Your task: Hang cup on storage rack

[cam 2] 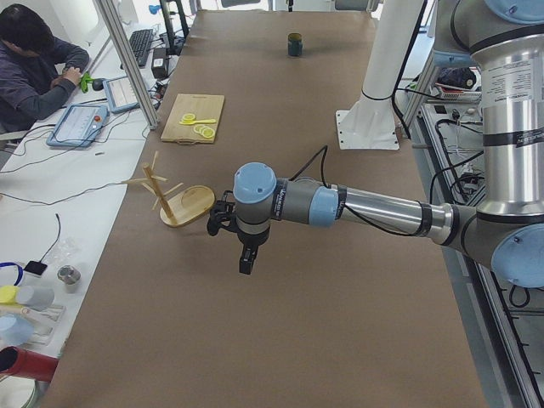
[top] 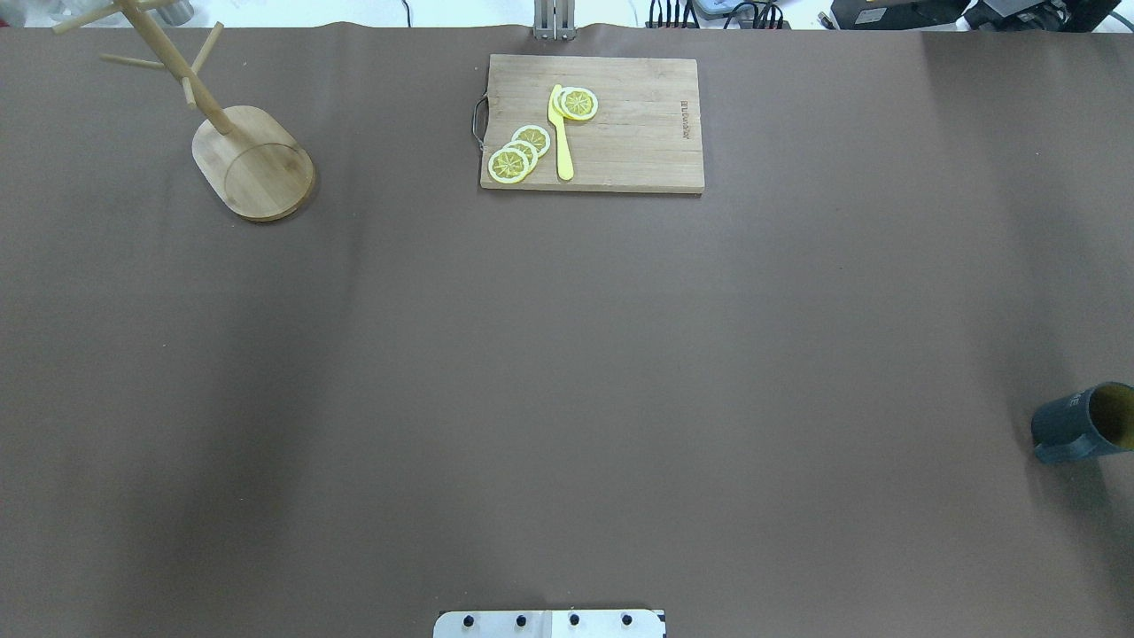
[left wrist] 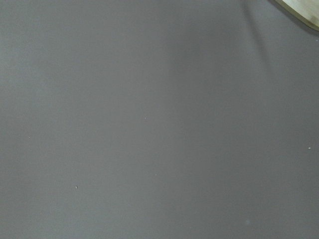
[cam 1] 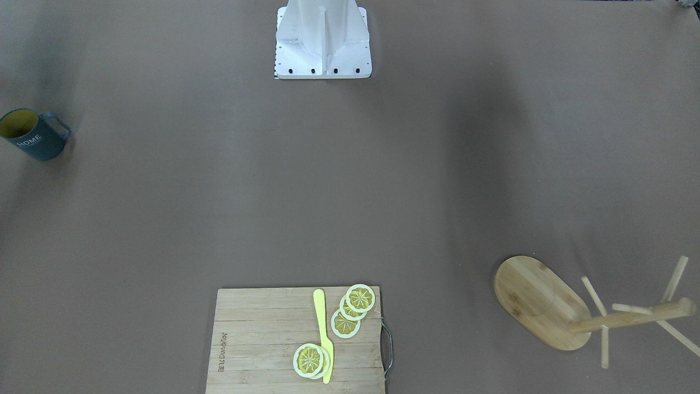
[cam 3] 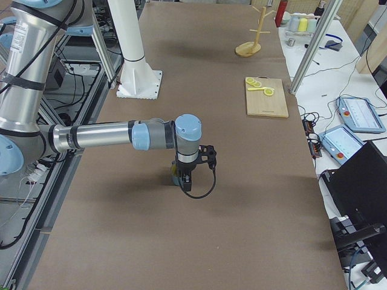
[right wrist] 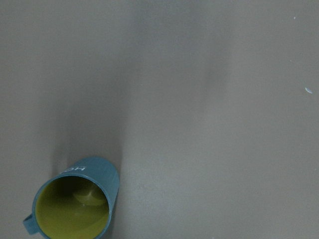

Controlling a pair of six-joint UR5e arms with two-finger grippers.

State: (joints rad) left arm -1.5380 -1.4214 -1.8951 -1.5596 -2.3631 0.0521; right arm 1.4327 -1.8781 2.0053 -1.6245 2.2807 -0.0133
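The cup (cam 1: 34, 138) stands upright on the brown table (top: 567, 354), way out at the robot's right end, mouth up and yellow inside showing, the white lettering on its side readable from the front camera and the handle turned toward the middle of the table. Over at the opposite end, on the robot's left and toward the far edge, stands the rack (top: 257, 164), oval base flat on the table, post up, thin pegs sticking out, so cup and rack are well apart, with nearly the whole tabletop between them. The right gripper (cam 3: 185, 183) hangs pointing down close above the cup, which peeks out just behind it in the side view; its wrist camera looks straight down and catches the cup in the lower left corner. The left gripper (cam 2: 245, 265) hovers above the bare table near the rack's base, and its wrist camera shows just a sliver of that base in the top right corner. Both grippers show only from the side cameras (too small and too side-on), so I cannot tell whether either has its fingers apart or together. At the middle of the far edge lies a cutting board (top: 638, 133) with lemon slices (top: 518, 152) and a yellow knife (top: 562, 133) on it. A person (cam 2: 34, 72) sits at a desk beside the table.
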